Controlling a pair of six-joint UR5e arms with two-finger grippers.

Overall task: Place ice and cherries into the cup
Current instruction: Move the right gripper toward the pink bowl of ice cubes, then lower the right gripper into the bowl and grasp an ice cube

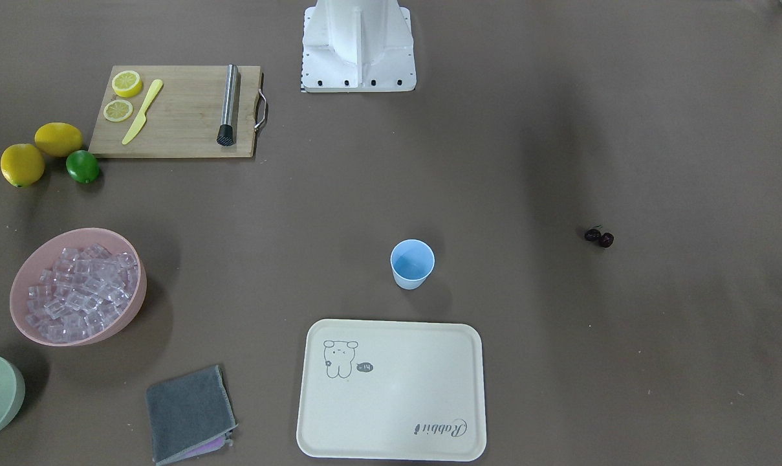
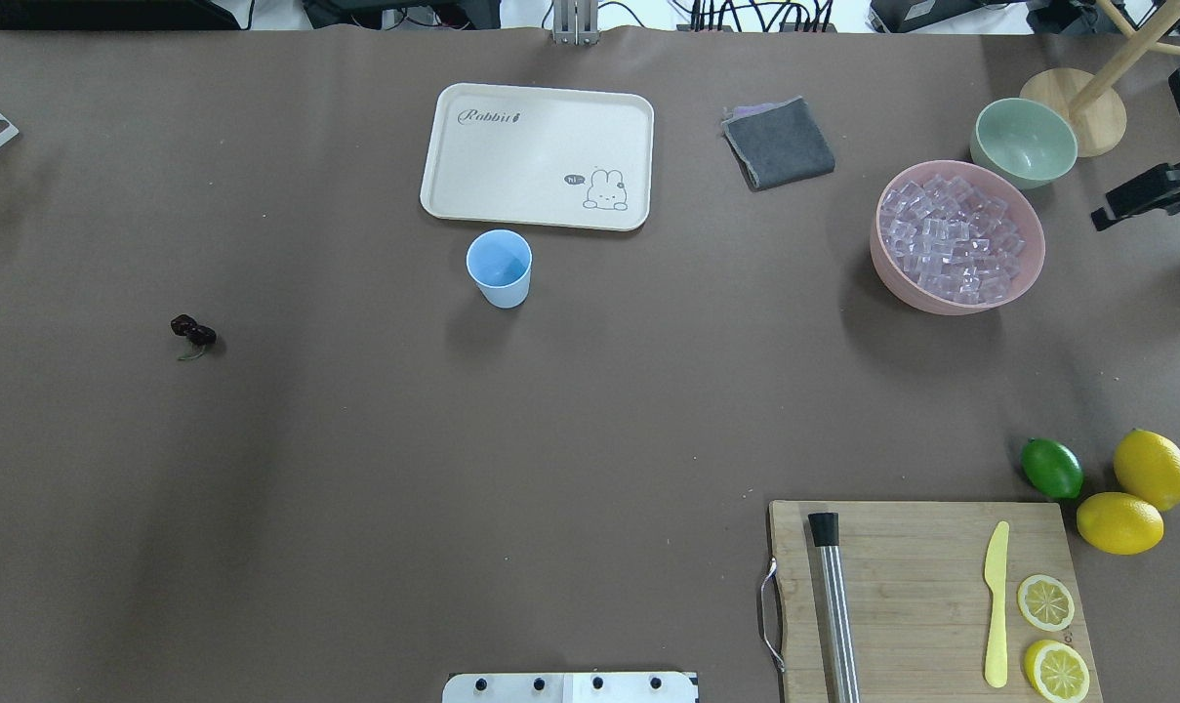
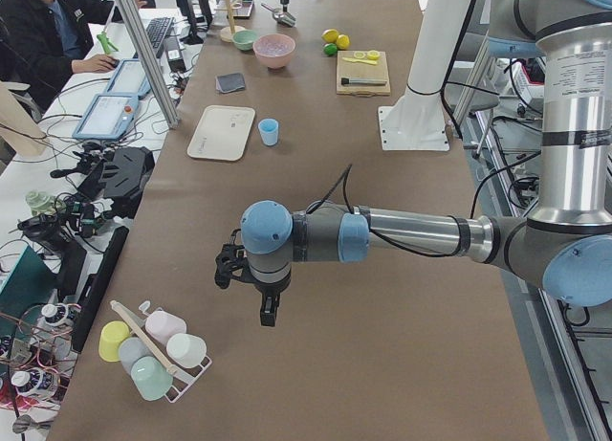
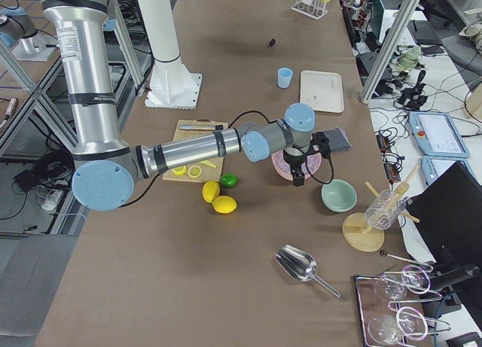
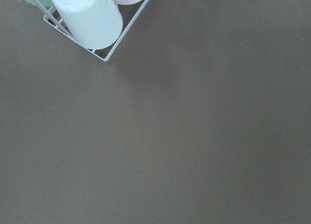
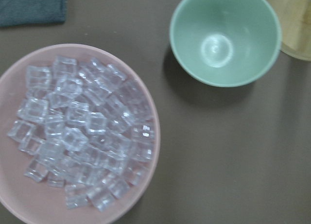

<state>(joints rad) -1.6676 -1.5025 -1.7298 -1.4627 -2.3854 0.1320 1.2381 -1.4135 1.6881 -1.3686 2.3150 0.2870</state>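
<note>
The light-blue cup (image 2: 499,267) stands upright and empty near the middle of the table, beside the cream tray. The cherries (image 2: 193,332), a dark joined pair, lie alone on the table far to the cup's left in the overhead view. The ice (image 2: 951,239) fills the pink bowl (image 2: 1024,293); the right wrist view looks straight down on the ice (image 6: 82,136). My right gripper (image 4: 298,174) hangs above the pink bowl's edge; I cannot tell its state. My left gripper (image 3: 267,315) hangs over bare table near a cup rack, far from the cherries; its state is unclear too.
Near the pink bowl sit a pale green bowl (image 2: 1024,143) and a grey cloth (image 2: 778,143). The cream tray (image 2: 538,156) lies beside the cup. A cutting board (image 2: 926,596) holds lemon slices, a yellow knife and a metal muddler; lemons and a lime lie beside it. A wire rack of cups (image 3: 153,343) stands by the left gripper.
</note>
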